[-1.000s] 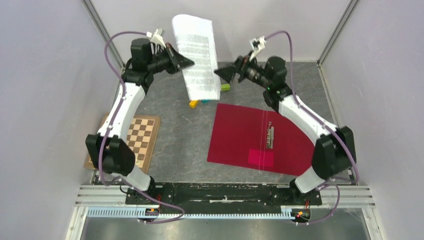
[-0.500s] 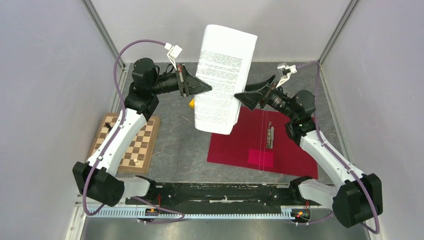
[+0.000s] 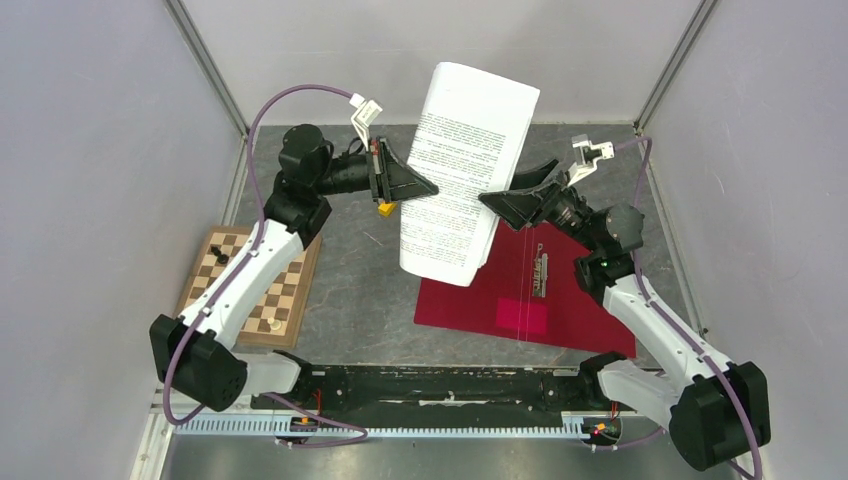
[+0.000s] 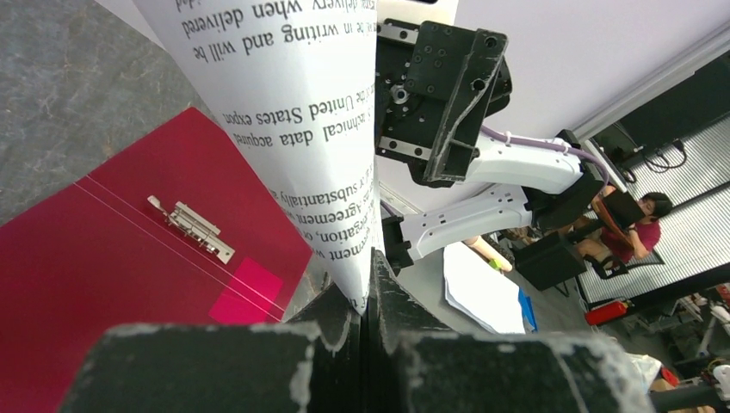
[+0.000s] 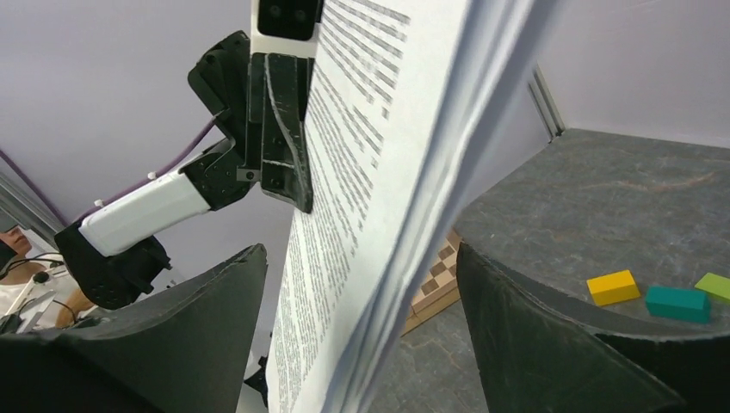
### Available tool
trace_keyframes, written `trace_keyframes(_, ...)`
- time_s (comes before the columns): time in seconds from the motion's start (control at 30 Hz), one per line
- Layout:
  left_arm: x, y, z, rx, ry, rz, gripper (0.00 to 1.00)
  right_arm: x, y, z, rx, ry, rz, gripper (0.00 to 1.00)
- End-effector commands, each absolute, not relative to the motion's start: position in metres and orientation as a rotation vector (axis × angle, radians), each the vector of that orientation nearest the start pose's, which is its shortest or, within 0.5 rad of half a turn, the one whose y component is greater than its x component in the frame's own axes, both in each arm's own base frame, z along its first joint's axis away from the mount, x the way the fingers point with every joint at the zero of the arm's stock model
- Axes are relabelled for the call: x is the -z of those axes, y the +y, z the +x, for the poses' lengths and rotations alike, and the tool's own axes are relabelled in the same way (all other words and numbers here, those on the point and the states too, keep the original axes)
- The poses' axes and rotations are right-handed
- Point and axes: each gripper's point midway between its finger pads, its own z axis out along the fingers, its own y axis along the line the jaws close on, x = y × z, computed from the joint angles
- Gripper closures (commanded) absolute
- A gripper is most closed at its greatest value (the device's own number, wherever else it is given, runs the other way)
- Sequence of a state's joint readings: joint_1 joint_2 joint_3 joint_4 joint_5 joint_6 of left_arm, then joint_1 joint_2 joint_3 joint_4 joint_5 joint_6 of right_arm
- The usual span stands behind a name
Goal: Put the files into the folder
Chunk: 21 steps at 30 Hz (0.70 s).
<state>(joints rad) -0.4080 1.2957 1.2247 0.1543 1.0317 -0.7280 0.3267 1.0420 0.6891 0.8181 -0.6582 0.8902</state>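
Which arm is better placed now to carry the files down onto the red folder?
Probably left: the left end effector is shut on the files, which hang partly over the folder. The right end effector stands open around them.

Printed files (image 3: 465, 175) aloft over red folder (image 3: 570, 300)

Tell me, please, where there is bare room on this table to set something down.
The widest bare strip of table runs between the chessboard and the folder. The folder's near-left part is bare too, short of its clip. Crowded: the far middle, where left gripper, right gripper, files and a yellow block cluster.
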Motion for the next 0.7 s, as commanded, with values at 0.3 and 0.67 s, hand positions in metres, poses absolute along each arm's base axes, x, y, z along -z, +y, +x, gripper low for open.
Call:
trace_keyframes(0.3, -0.367, -0.299, 0.251, 1.649, 1.73, 0.677, 0.93, -0.372, 0.223, 0.281, -1.255, 1.37, -0.284, 0.81)
trace_keyframes(0.67, -0.285, -0.273, 0.325, 1.152, 2.129, 0.246, 0.37, -0.325, 0.184, 0.326, -0.805, 1.695, -0.145, 1.0)
